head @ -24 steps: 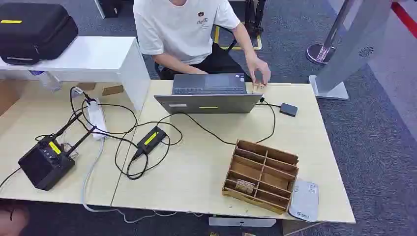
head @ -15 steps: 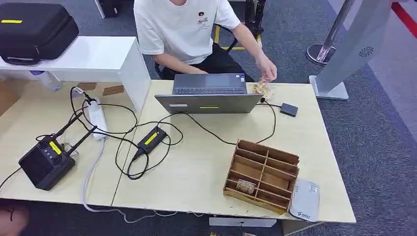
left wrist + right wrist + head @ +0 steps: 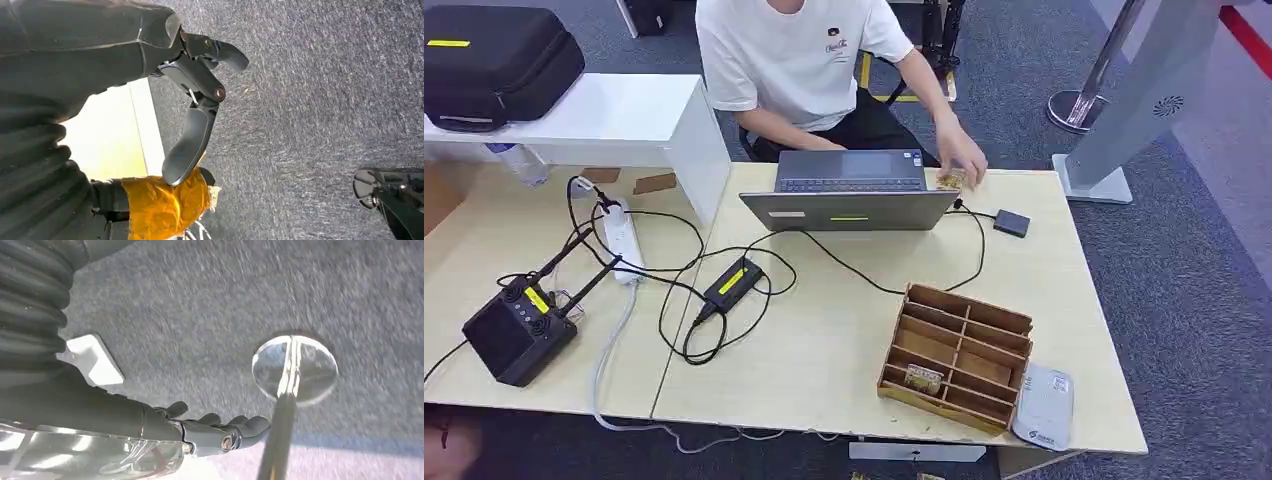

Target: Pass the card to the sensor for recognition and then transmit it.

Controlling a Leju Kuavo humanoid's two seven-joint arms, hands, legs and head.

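The pale wooden table [image 3: 844,350] carries a laptop [image 3: 849,195], wooden divider box [image 3: 959,355], black radio unit [image 3: 516,335], power strip [image 3: 620,240], cables, and what seems a grey pouch [image 3: 1044,405].

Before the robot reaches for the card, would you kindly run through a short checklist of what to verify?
1. Card is in the wooden organizer, front compartment: ok.
2. Left hand is free; it hangs over the carpet, fingers apart, holding nothing: ok.
3. Right hand is free; fingers look extended, nothing in them: ok.
4. Sensor is unobstructed on the table, right of the laptop: ok.
5. Person's hand is away from the sensor: not ok, it is beside the laptop, holding something small.
6. Which grey device reads cards: cannot tell.
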